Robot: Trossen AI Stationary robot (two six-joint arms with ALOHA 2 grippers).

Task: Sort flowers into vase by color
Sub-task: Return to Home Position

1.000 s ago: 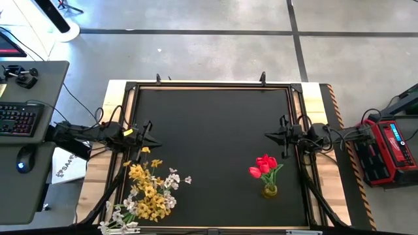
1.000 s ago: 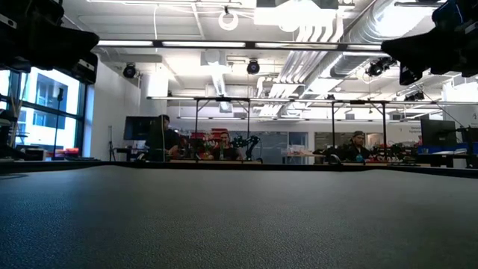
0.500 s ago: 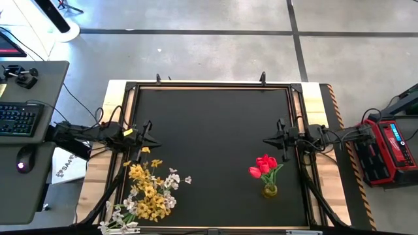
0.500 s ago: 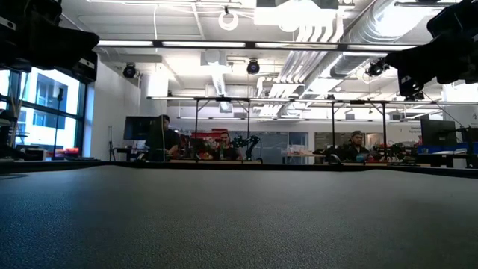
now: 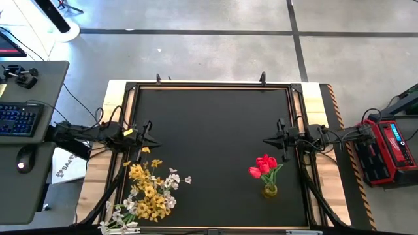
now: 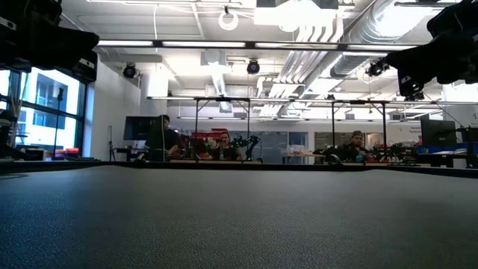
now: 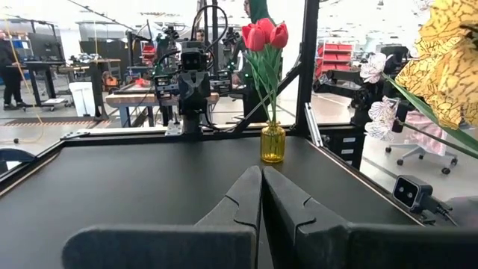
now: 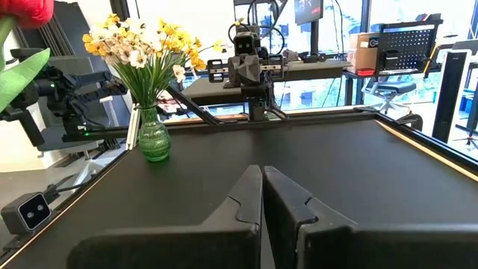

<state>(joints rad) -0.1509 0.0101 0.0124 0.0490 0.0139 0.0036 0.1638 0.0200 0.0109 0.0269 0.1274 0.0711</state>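
Red tulips (image 5: 264, 165) stand in a small yellow vase (image 7: 272, 143) at the table's near right. Yellow and white flowers (image 5: 150, 190) stand together in a green glass vase (image 8: 154, 142) at the near left. My left gripper (image 5: 149, 135) hangs level at the table's left edge, shut, with nothing between its fingers (image 7: 246, 196). My right gripper (image 5: 268, 138) hangs level at the right edge, facing the left one, also shut and empty (image 8: 261, 179). Both are well clear of the vases and flowers.
The black table top (image 5: 209, 124) lies bare between the two arms, inside a black frame (image 5: 210, 84). A desk with keyboard and mouse (image 5: 19, 121) stands off the left side and a red case (image 5: 385, 150) off the right. People sit at benches far behind (image 6: 224, 146).
My right gripper has tipped and rolled a little at the wrist while staying at the table's right edge. The flowers and vases have kept still.
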